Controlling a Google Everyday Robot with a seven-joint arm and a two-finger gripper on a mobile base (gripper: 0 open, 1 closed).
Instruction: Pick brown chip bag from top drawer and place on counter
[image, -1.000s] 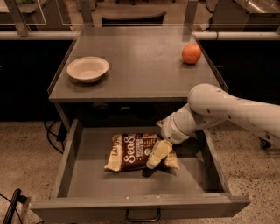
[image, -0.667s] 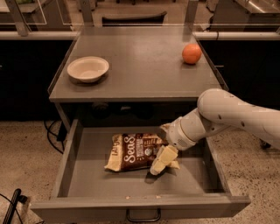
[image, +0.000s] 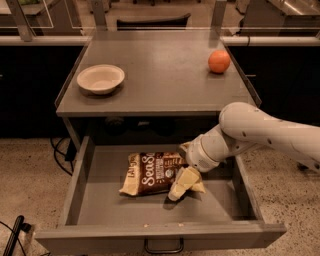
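Note:
The brown chip bag (image: 150, 173) lies flat in the middle of the open top drawer (image: 100, 210), its white lettering facing up. My gripper (image: 184, 183) reaches down into the drawer from the right and sits at the bag's right end, touching or overlapping it. The white arm (image: 260, 131) comes in from the right, over the drawer's right side. The grey counter (image: 160, 75) lies above and behind the drawer. The bag's right end is hidden by the gripper.
A pale bowl (image: 100, 78) stands on the counter's left side and an orange (image: 219, 61) at its back right. The drawer's front carries a dark handle (image: 164, 246). Speckled floor lies on both sides, with black cables at the left (image: 60, 152).
The arm has barely moved and the gripper is still at the bag's right end. The bag has stayed in place.

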